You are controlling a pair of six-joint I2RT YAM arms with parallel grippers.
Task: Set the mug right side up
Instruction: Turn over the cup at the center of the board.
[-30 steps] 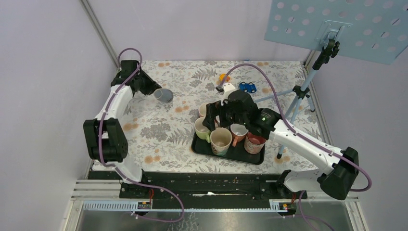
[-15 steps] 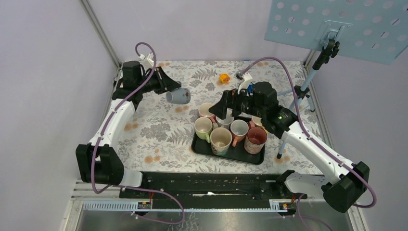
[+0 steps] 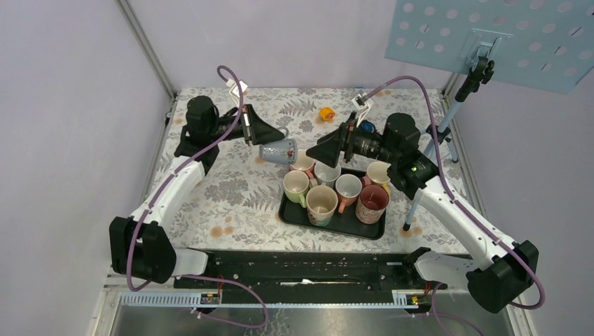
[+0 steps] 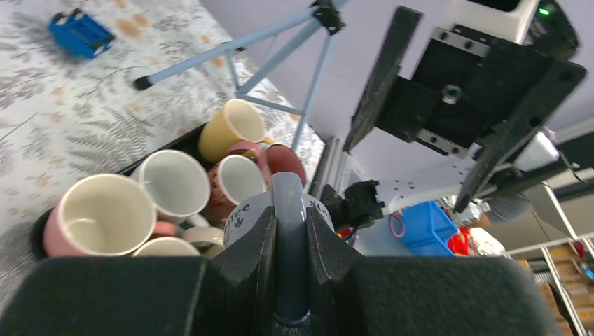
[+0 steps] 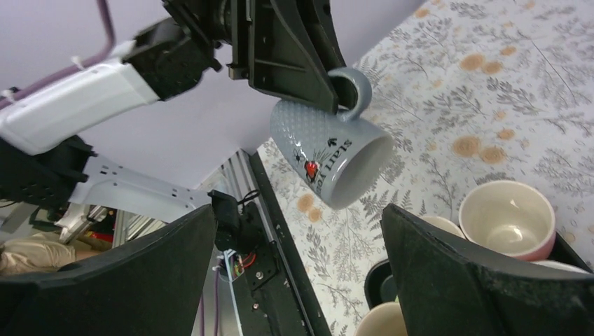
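A grey-blue mug point(image 3: 278, 150) with dark lettering and a red heart hangs in the air above the flowered table, left of the tray. My left gripper point(image 3: 274, 134) is shut on the mug's handle point(image 4: 290, 238). In the right wrist view the mug point(image 5: 328, 155) is tilted with its mouth facing down and to the right. My right gripper point(image 3: 323, 149) is open and empty, pointing at the mug from the right, a short gap away. Its wide-spread fingers point(image 5: 455, 273) frame the right wrist view.
A black tray point(image 3: 333, 222) holds several upright mugs in cream, pink, green, yellow and dark red. A small orange toy point(image 3: 326, 113) lies at the back of the table. A blue toy car point(image 4: 78, 32) and a tripod stand point(image 3: 438, 140) are at the right.
My left gripper has lifted the grey mug off the table at the back left and carried it right, toward the tray. My right gripper has risen from the tray and turned toward the mug.
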